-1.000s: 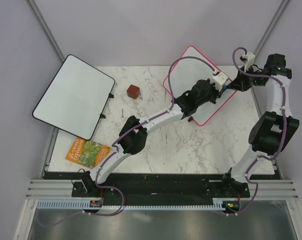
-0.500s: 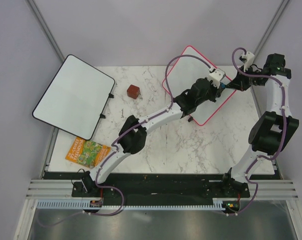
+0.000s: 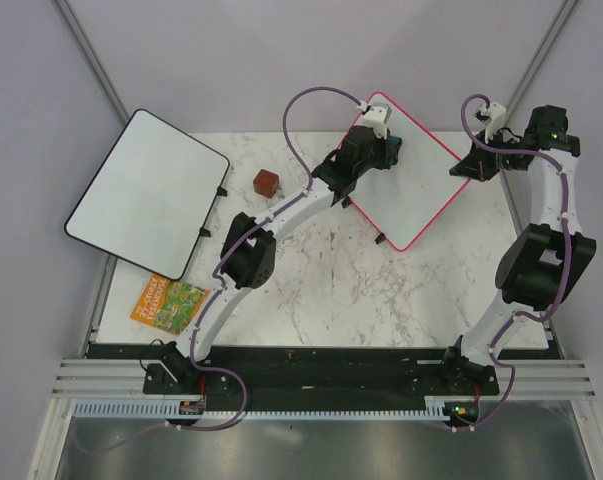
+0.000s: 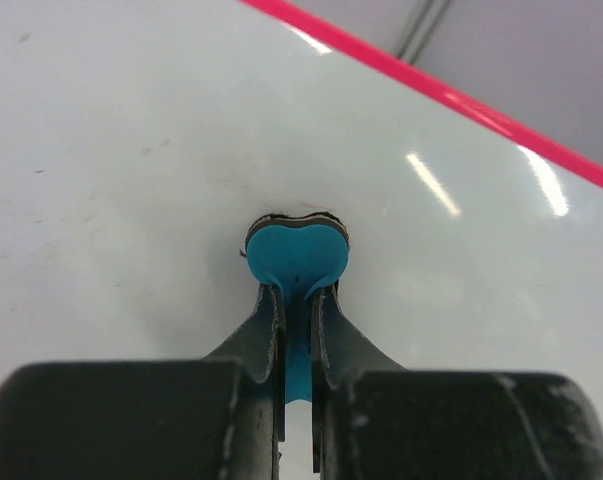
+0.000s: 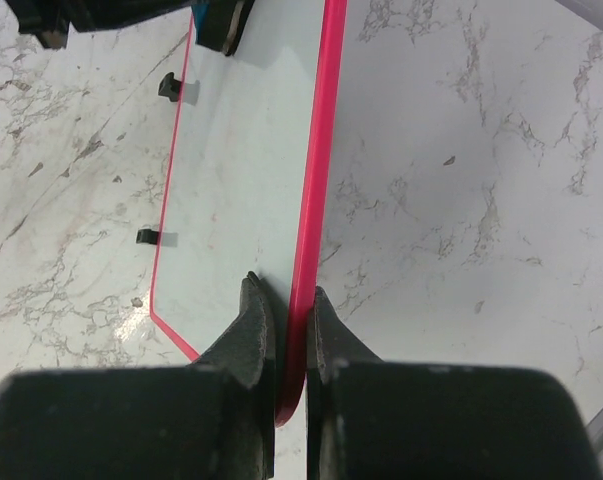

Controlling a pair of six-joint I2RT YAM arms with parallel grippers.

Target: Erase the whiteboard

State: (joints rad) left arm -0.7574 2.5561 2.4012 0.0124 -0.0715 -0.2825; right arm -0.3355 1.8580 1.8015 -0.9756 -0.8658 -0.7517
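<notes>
Left tool [image 4: 297, 300]: narrow, pinching a blue eraser [image 4: 297, 258], whose dark pad touches the board face just beyond the fingertips.
Right tool [image 5: 289, 305]: narrow, with one finger on each side of the pink frame, clamped on the board's edge.
Whiteboard [image 3: 406, 195]: held above the marble surface [image 3: 311, 290], spanning from the left tool to the right tool; around the eraser its face shows only faint specks.
Left of the left tool: a red-brown cube [image 3: 266, 182]; farther left, a black-framed board [image 3: 146, 190] and a colourful packet [image 3: 174, 303].
</notes>
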